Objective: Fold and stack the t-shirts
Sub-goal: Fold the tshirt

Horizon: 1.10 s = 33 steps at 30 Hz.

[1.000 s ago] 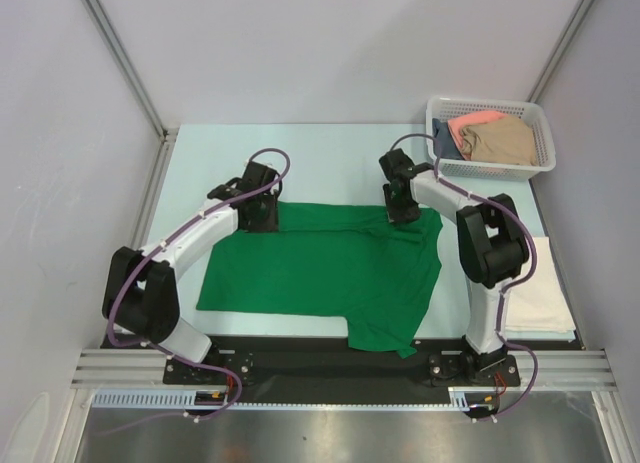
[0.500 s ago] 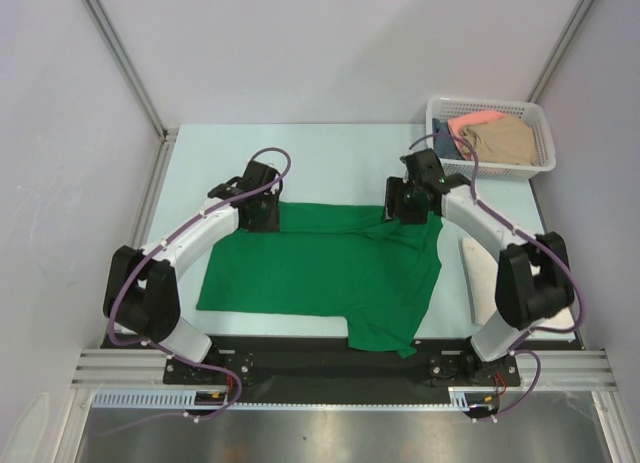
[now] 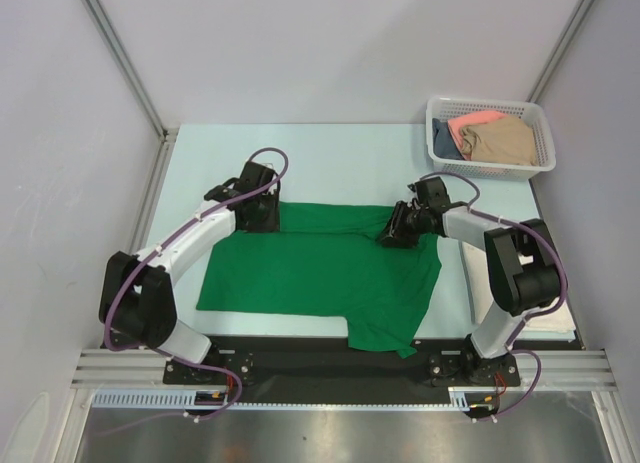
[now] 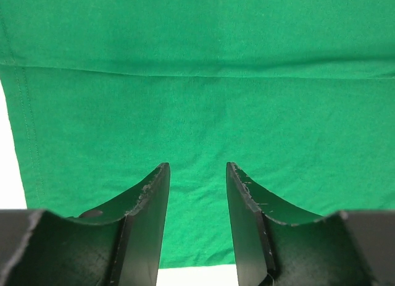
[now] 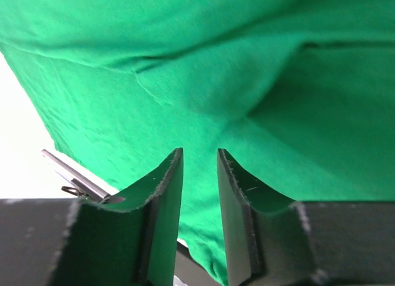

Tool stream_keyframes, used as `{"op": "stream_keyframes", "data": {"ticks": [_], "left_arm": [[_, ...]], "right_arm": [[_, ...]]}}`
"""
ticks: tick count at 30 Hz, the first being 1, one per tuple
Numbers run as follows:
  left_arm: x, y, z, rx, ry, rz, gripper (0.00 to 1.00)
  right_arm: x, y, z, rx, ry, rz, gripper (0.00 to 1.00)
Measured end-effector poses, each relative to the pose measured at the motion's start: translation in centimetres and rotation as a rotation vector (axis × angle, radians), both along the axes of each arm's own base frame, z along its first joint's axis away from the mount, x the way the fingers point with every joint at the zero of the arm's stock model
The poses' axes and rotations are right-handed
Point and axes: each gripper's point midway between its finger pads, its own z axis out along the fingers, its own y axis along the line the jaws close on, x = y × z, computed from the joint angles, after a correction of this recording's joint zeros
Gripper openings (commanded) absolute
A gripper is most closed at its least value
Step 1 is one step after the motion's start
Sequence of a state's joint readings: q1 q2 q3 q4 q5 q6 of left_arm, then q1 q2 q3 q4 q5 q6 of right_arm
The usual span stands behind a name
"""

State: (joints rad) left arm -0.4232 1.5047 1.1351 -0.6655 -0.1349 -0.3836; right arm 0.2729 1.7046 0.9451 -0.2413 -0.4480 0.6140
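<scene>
Nearest the arm bases, a flap of the green shirt (image 3: 320,273) reaches past the near edge of the surface (image 3: 330,163) onto the black rail (image 3: 300,348). The rest of the shirt lies spread across the middle of the surface, mostly flat. To its right, just beside the right arm, a cream shirt (image 3: 473,278) lies folded (the arm hides part of it).

Both arms reach to the green shirt's far edge. The left gripper (image 3: 262,215) sits at the far left corner. In its wrist view the fingers (image 4: 145,212) stand partly open over flat cloth, with a stitched hem running down the left side and nothing caught between them. The right gripper (image 3: 395,233) sits on the far edge, right of the middle, where the cloth is rumpled. Its fingers (image 5: 163,199) leave only a narrow gap with green showing through it, and I cannot tell whether they pinch any cloth.

Farthest off, in the far right corner, a white basket (image 3: 490,170) holds a heap of shirts: a salmon shirt (image 3: 470,123), a tan shirt (image 3: 505,138) and a dark blue shirt (image 3: 443,143).
</scene>
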Motion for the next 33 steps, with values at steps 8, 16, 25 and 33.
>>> {"op": "stream_keyframes", "data": {"ticks": [8,16,25,33], "left_arm": [[0.0,0.0,0.0,-0.001,-0.001,-0.001,0.47],[0.1,0.2,0.0,-0.001,0.000,0.005,0.47],[0.2,0.5,0.0,-0.005,0.003,0.014,0.47],[0.4,1.0,0.0,-0.007,0.003,0.028,0.47]], "right_arm": [[0.9,0.2,-1.7,0.024,0.030,-0.012,0.38],[3.2,0.0,-1.3,0.036,0.006,-0.043,0.40],[4.1,0.5,-1.7,0.071,0.027,-0.082,0.40],[4.9,1.3,-1.4,0.130,0.044,-0.128,0.14]]}}
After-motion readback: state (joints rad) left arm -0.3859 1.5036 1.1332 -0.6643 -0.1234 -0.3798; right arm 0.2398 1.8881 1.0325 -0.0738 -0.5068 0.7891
